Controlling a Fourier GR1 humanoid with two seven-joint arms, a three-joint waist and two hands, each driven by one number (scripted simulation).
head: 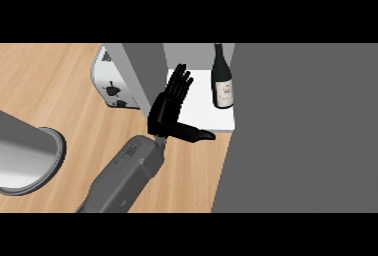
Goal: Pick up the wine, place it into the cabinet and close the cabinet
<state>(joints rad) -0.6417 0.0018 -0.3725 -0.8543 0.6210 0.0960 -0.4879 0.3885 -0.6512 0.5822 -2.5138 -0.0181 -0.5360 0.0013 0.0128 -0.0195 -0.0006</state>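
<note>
Up on the far side, the wine [224, 82] stands upright on the white shelf [210, 117] inside the cabinet [144, 70], toward the shelf's right. Left of it one hand [171, 112] is raised with its fingers [178, 85] straight and apart and its thumb [198, 134] out to the right, touching nothing; which arm it belongs to I cannot tell. A large grey door [303, 130] fills the right. On the wooden desk [52, 90], a grey pot [26, 157] sits at near left and a toaster [111, 82] far left.
</note>
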